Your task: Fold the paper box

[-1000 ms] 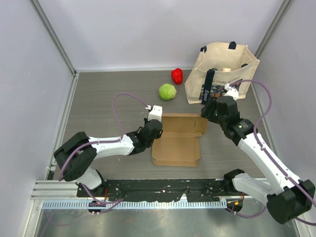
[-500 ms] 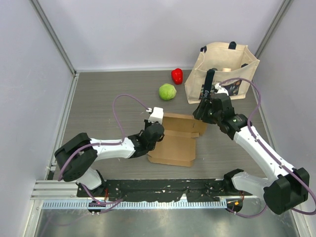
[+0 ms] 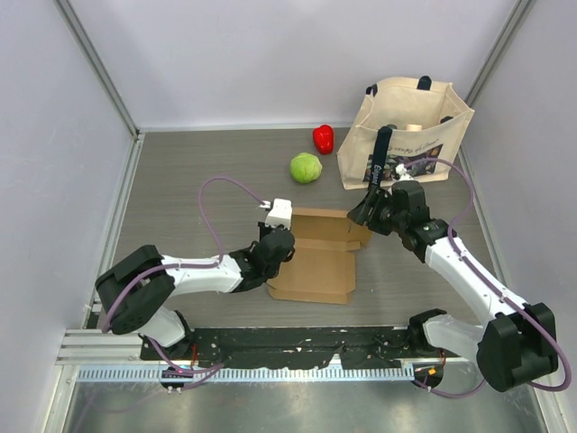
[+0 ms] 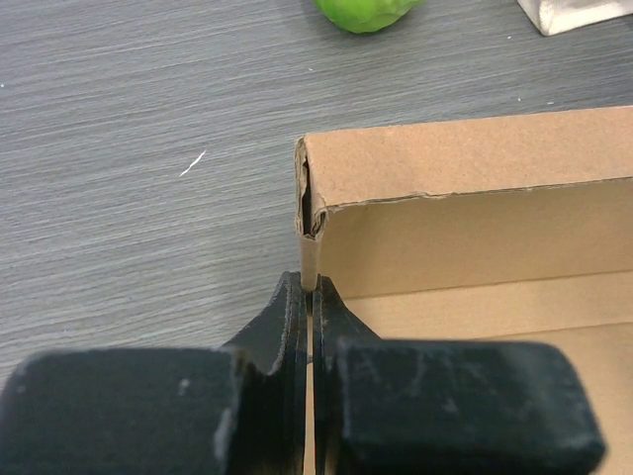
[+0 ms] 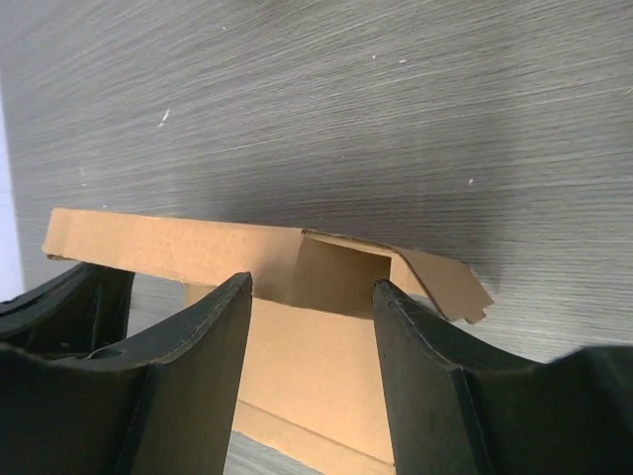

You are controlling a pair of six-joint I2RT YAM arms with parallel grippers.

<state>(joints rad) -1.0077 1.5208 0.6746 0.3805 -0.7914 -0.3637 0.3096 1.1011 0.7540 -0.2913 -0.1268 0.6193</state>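
Observation:
The brown paper box (image 3: 315, 262) lies open on the table's middle, its far wall folded up. My left gripper (image 3: 274, 245) is shut on the box's left side wall near the far left corner; the left wrist view shows the fingertips (image 4: 310, 289) pinching that upright flap, with the far wall (image 4: 475, 168) beyond. My right gripper (image 3: 360, 215) is open and empty, hovering at the box's far right corner. In the right wrist view its gripper (image 5: 312, 289) frames the box's inside (image 5: 316, 366) and a loose corner tab (image 5: 445, 282).
A beige tote bag (image 3: 410, 126) stands at the back right, close behind the right arm. A green round vegetable (image 3: 306, 168) and a red pepper (image 3: 323, 138) lie behind the box. A small white scrap (image 4: 193, 163) lies left of the box.
The box has slid a little left and toward me, with my left gripper on its side wall. My right gripper has moved left and down to the box's far right corner.

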